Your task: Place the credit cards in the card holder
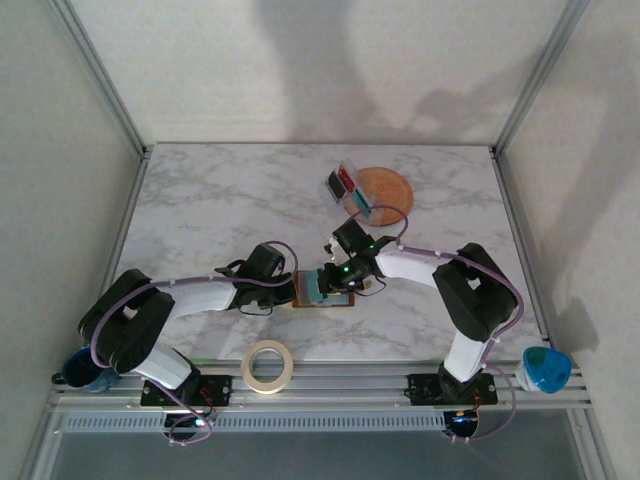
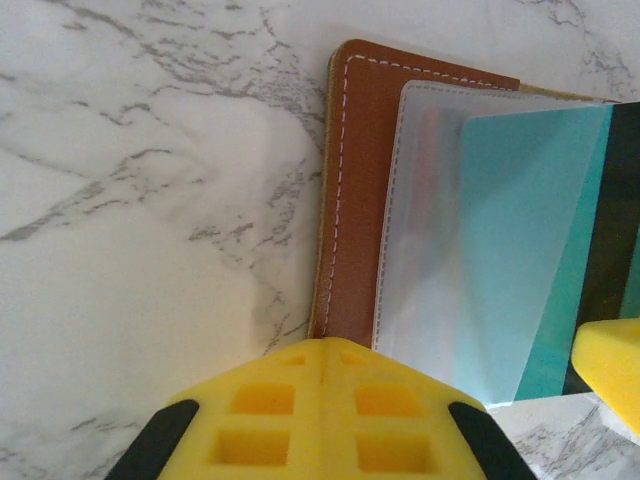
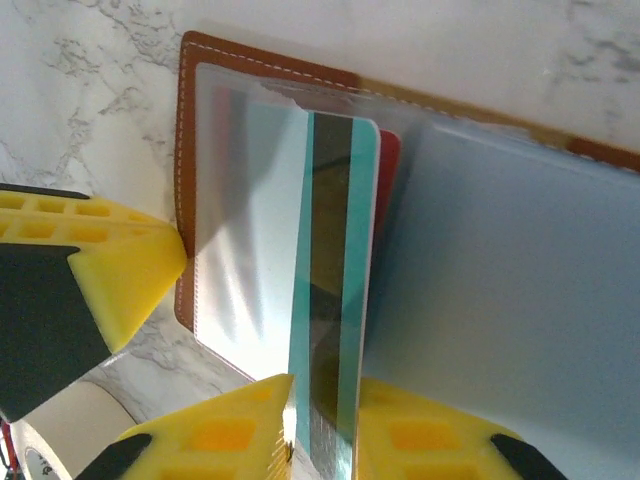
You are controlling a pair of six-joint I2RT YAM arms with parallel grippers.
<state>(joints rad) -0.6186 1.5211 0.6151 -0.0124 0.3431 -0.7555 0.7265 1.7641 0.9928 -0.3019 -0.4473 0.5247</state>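
Note:
The brown card holder (image 1: 335, 298) lies open on the marble table between both arms, its clear inner pockets (image 2: 420, 230) facing up. My right gripper (image 3: 327, 388) is part open around a teal credit card (image 3: 330, 250) with a dark stripe, whose far end sits in the mouth of the left-hand clear pocket. A red card edge (image 3: 390, 165) peeks out beside it. My left gripper (image 2: 335, 350) is shut, its yellow tips resting on the card holder's stitched edge (image 2: 345, 200). From above, the left gripper (image 1: 288, 287) and the right gripper (image 1: 338, 275) meet over the card holder.
A round orange plate (image 1: 390, 182) sits at the back, with a clear case of cards (image 1: 347, 186) against its left side. A tape roll (image 1: 267, 365) lies at the near edge. Blue cups (image 1: 85, 370) (image 1: 545, 368) stand at the two near corners.

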